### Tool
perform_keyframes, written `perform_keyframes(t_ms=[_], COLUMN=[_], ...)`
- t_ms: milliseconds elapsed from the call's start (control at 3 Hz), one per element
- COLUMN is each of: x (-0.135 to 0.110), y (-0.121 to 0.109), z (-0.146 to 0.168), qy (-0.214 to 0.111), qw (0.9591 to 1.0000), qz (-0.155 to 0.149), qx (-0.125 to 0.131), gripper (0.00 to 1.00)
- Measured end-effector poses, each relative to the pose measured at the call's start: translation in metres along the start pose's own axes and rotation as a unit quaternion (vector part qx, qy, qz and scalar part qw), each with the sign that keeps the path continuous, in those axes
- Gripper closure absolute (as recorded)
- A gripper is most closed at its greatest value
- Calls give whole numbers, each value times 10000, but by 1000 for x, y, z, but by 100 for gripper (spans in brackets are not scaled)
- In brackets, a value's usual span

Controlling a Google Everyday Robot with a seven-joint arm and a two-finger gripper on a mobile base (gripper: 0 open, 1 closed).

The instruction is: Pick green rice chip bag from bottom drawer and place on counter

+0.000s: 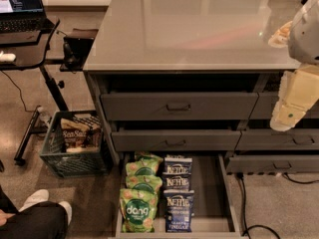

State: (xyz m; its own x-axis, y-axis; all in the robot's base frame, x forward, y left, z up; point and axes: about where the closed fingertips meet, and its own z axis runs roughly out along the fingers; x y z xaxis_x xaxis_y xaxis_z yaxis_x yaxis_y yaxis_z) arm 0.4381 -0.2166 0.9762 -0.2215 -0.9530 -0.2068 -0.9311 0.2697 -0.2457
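Green rice chip bag [137,210] lies at six o'clock in the open bottom drawer [207,193], beside the Kettle bags [178,210]. The gripper [285,119] hangs at three o'clock, well apart; I cannot tell its grip. Reaching down, it could seize a blue bag instead.

Dim warm light, glare on counter [199,29], shadow under it, pale gripper [285,119] at R edge

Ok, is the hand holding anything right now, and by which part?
Nothing seen held: the hand hangs at the right, above counter height, while the green rice chip bag lies in the open bottom drawer.
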Motion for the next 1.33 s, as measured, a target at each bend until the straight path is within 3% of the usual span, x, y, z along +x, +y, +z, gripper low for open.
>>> perform_keyframes(t_ms=[333, 667, 1000, 1333], x=[0, -6, -15, -22], y=[2, 22, 53, 90], z=[4, 41, 109, 190], qy=[-67, -346, -653, -907], qw=[10000, 9990, 9961, 9916], qz=[32, 225, 430, 388], qx=[25, -141, -408, -832], gripper=[0, 0, 0, 0])
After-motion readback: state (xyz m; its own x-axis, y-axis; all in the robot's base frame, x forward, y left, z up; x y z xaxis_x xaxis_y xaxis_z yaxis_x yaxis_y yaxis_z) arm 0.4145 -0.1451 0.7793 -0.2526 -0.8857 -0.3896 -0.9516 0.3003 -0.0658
